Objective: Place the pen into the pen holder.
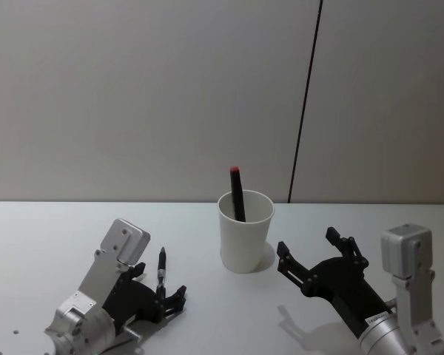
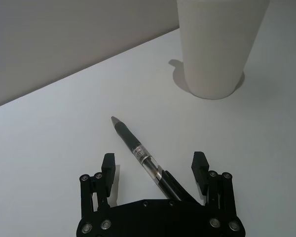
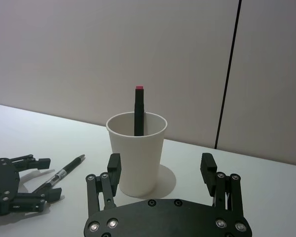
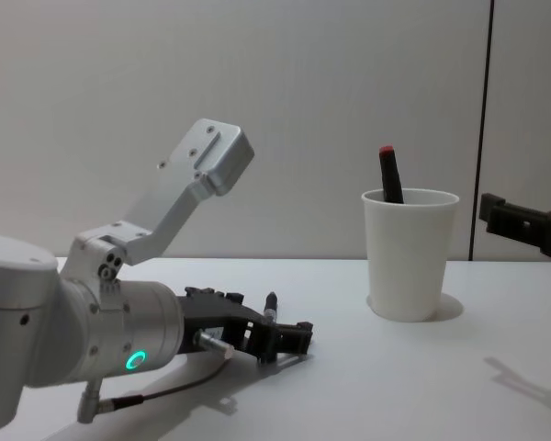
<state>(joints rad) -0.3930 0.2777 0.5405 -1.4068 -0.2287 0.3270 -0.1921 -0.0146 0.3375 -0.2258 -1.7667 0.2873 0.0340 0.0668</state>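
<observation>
Low astride pen (image 2: 133, 146), L gripper (image 2: 154, 159) splayed.

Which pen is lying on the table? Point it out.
The clear-barrelled pen between the left end effector's open fingers; the red-tipped pen stands in the pen holder.

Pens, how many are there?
2. The red-tipped pen stands in the cup; the other pen lies on the table between the left gripper's open fingers. The cup may hide more.
</observation>
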